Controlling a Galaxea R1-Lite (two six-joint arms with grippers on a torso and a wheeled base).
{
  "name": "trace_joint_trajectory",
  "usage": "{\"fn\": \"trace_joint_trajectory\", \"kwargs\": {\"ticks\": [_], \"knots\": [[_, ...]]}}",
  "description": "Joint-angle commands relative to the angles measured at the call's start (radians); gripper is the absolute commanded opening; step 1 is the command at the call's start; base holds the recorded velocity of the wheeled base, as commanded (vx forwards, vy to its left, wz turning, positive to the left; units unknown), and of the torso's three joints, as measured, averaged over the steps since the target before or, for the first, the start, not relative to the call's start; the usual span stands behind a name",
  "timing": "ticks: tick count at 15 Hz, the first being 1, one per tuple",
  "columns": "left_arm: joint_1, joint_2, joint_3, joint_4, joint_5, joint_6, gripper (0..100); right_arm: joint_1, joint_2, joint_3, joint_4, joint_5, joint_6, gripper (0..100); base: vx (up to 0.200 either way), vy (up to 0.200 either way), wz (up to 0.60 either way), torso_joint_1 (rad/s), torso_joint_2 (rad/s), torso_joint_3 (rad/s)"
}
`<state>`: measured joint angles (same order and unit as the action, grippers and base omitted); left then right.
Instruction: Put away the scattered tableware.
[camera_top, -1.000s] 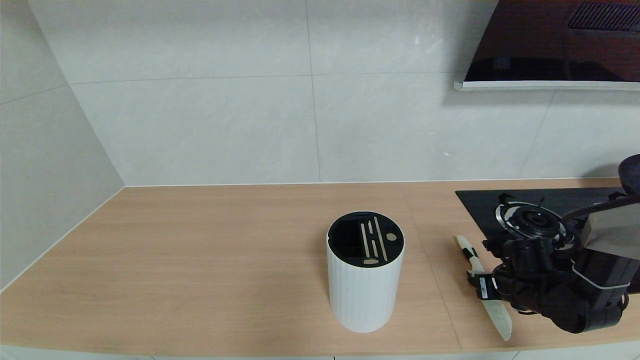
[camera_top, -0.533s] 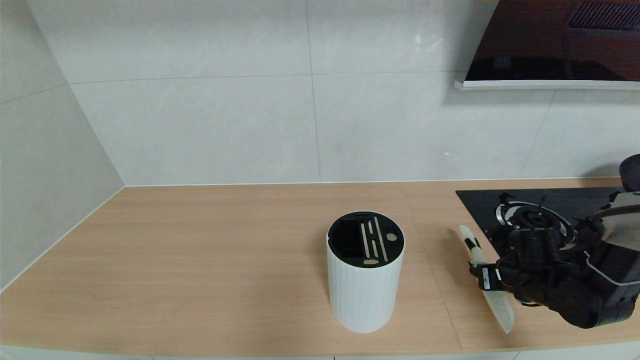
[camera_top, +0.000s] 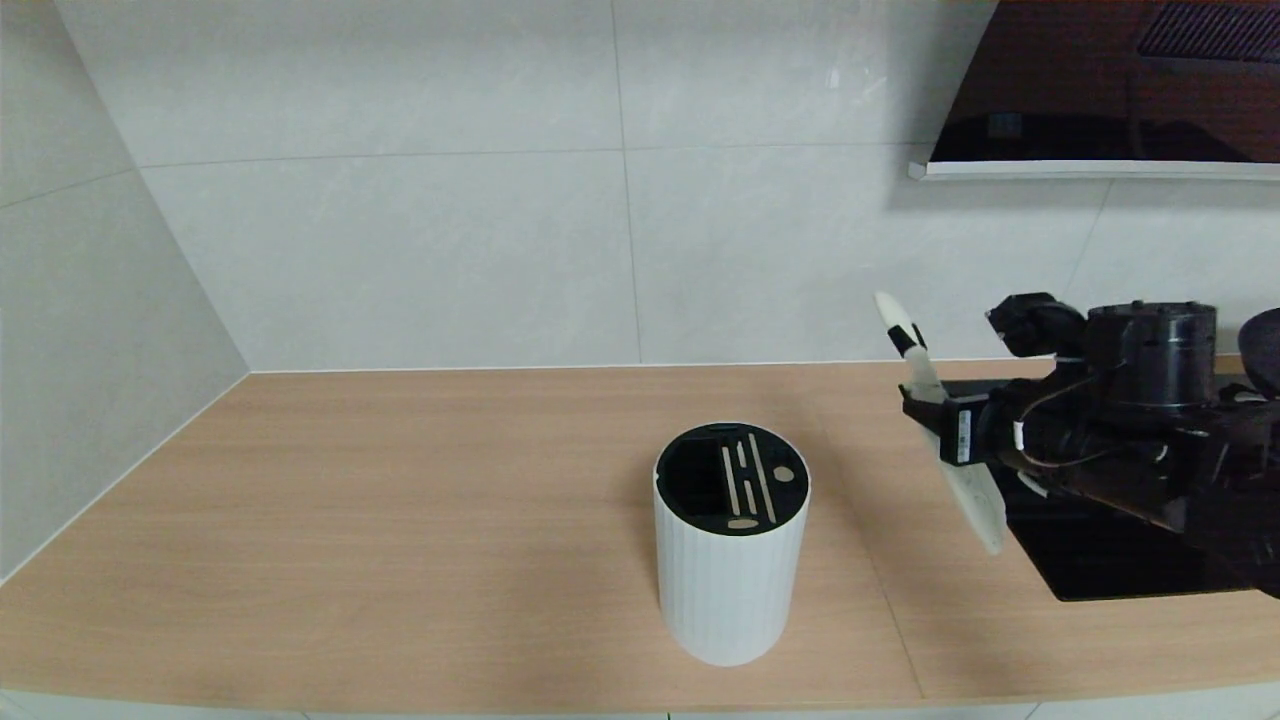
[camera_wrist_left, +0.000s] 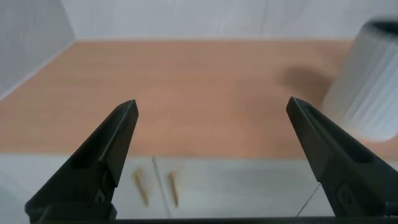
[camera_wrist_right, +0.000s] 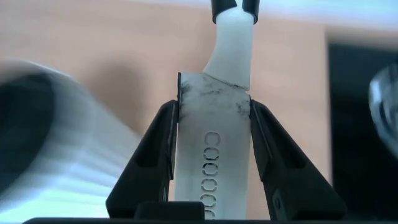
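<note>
You have the knife (camera_top: 978, 500) in hand. Your right gripper (camera_top: 950, 432) is clamped across the blade just below the handle, with its fingers (camera_wrist_right: 155, 155) pressing on its spine and cutting edge. The knife hangs in the air to the right of the white holder (camera_top: 730, 560), well apart from it and higher than its top. Its handle tilts up and its tip slants down.

As I judge it, the pick-up is done, and the carry and the slotting are left. I can make out nothing standing in the holder's black slotted top. Your left gripper (camera_wrist_left: 211, 112) has its fingers spread wide and holds nothing; it sits low, off to the holder's left.

Between the knife and the holder you have bare counter (camera_top: 450, 520), so the sideways path is free. The hob (camera_top: 1100, 560) lies to the right of the holder, under your arm. The holder stands near the counter's front edge, so a nudge from the blade could push it that way. The slots look narrow, so you will likely need the tip pointing straight down and the blade lined up with a slot before you lower it.
</note>
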<state>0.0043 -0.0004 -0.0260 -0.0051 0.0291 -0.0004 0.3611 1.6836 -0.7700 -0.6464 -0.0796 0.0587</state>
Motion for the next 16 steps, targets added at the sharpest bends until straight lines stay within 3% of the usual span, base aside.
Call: {"fn": "trace_joint_trajectory", "kwargs": {"ticks": [1, 3, 6, 8, 9, 10, 12, 13, 14, 16], "knots": [[-0.004, 0.013, -0.149, 0.033, -0.063, -0.029, 100, 0.082, -0.145, -0.04, 0.008, 0.0, -0.002, 0, 0.0, 0.0, 0.0, 0.0, 0.0, 0.0], [-0.026, 0.177, -0.35, 0.166, -0.212, -0.027, 100, 0.133, -0.154, -0.115, 0.033, 0.0, -0.004, 0, 0.0, 0.0, 0.0, 0.0, 0.0, 0.0], [-0.026, 0.547, -0.586, 0.192, -0.433, -0.013, 100, 0.237, -0.156, -0.16, 0.103, -0.005, 0.0, 0, 0.0, 0.0, 0.0, 0.0, 0.0, 0.0], [-0.03, 0.797, -0.704, 0.166, -0.506, -0.023, 100, 0.322, -0.162, -0.141, 0.103, -0.052, 0.001, 0, 0.0, 0.0, 0.0, 0.0, 0.0, 0.0], [-0.07, 0.91, -0.732, 0.112, -0.509, -0.033, 100, 0.363, -0.157, -0.13, 0.103, -0.075, 0.004, 0, 0.0, 0.0, 0.0, 0.0, 0.0, 0.0], [-0.147, 1.005, -0.743, 0.033, -0.508, -0.058, 100, 0.392, -0.15, -0.123, 0.1, -0.086, 0.006, 0, 0.0, 0.0, 0.0, 0.0, 0.0, 0.0], [-0.29, 1.171, -0.746, -0.188, -0.502, -0.191, 100, 0.458, -0.122, -0.121, 0.097, -0.1, 0.041, 0, 0.0, 0.0, 0.0, 0.0, 0.0, 0.0], [-0.331, 1.229, -0.746, -0.28, -0.502, -0.25, 100, 0.467, -0.119, -0.123, 0.096, -0.111, 0.049, 0, 0.0, 0.0, 0.0, 0.0, 0.0, 0.0], [-0.372, 1.289, -0.746, -0.401, -0.5, -0.331, 100, 0.473, -0.12, -0.117, 0.096, -0.114, 0.05, 0, 0.0, 0.0, 0.0, 0.0, 0.0, 0.0], [-0.428, 1.34, -0.73, -0.535, -0.492, -0.503, 100, 0.496, -0.125, -0.081, 0.094, -0.114, 0.052, 0, 0.0, 0.0, 0.0, 0.0, 0.0, 0.0]]}}
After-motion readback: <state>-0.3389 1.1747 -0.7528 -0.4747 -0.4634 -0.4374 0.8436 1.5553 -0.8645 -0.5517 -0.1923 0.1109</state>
